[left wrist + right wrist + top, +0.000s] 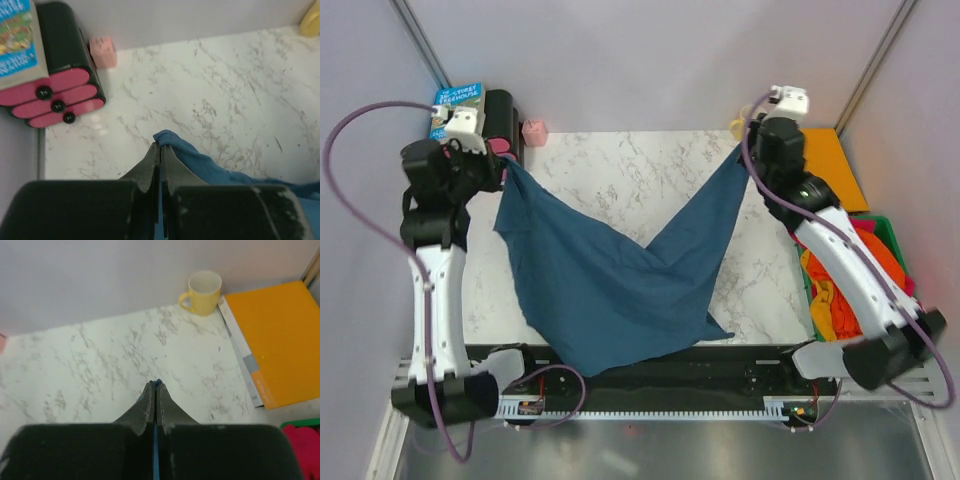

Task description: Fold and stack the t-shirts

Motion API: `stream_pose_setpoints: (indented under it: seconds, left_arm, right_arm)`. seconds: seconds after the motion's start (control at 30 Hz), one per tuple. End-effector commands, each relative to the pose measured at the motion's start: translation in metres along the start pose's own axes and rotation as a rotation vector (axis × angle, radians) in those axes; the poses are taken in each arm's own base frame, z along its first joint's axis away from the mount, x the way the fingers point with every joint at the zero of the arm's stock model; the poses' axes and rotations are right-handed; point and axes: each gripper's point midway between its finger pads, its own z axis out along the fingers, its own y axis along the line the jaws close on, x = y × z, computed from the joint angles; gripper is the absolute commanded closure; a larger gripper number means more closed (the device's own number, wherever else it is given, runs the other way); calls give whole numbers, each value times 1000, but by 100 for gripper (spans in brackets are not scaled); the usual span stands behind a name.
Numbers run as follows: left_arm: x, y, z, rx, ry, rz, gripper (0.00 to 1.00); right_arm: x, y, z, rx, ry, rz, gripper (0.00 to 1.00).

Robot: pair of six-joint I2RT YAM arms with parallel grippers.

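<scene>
we hold the blue t-shirt [610, 290] spread between both arms over the marble table [620, 165]. the left gripper [160, 146] is closed tight on one corner at about 10 o'clock of the table. the right gripper [155, 384] is closed tight on another corner at about 2 o'clock. the cloth sags in a v and its low part lies toward 6 o'clock. we judge this is the spreading step. the next move calls for laying the cloth flat without wrinkles, then folding. more clothes wait in the green bin [882, 222] at 3 o'clock.

Yellow mug [206, 296], orange folder [272, 340], pink cube [103, 52], marble table [610, 170].
</scene>
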Motion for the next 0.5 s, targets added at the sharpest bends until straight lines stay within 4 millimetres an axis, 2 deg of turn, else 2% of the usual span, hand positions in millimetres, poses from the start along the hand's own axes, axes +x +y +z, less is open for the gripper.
stream_pose_setpoints:
  seconds: [0.0,0.03,0.07,0.1,0.13,0.17,0.2,0.23,0.27,0.3,0.37,0.4,0.47]
  left_arm:
    - [6,22,55,-6,-10,-23,98]
    - [3,25,64,-8,-12,-24,98]
    - [1,27,73,-7,-18,-20,98]
    - [13,32,92,-9,20,-23,98]
    - [6,32,98,-10,8,-14,98]
    - [6,28,107,2,11,-8,98]
    - [17,29,122,8,44,-5,98]
    - [13,27,129,14,39,6,98]
    - [18,17,138,33,52,19,98]
    - [28,19,150,22,81,28,98]
    - [32,9,164,40,93,49,98]
    - [40,6,168,50,123,54,83]
    - [45,2,176,65,148,54,61]
  right_arm:
    - [-6,9,47,67,-47,14,100]
    - [7,12,65,85,-21,-10,100]
    - [7,14,72,93,-22,-19,100]
    - [-4,16,78,103,-45,-22,100]
    - [10,19,94,113,-17,-46,100]
    - [11,20,100,119,-14,-54,100]
    - [5,23,104,123,-26,-61,100]
    - [14,24,114,131,-11,-77,100]
    - [16,24,117,140,-7,-82,100]
    - [15,23,121,147,-10,-84,100]
    - [22,21,128,161,0,-95,100]
    - [25,20,129,165,6,-98,91]
    - [26,18,128,164,8,-105,72]
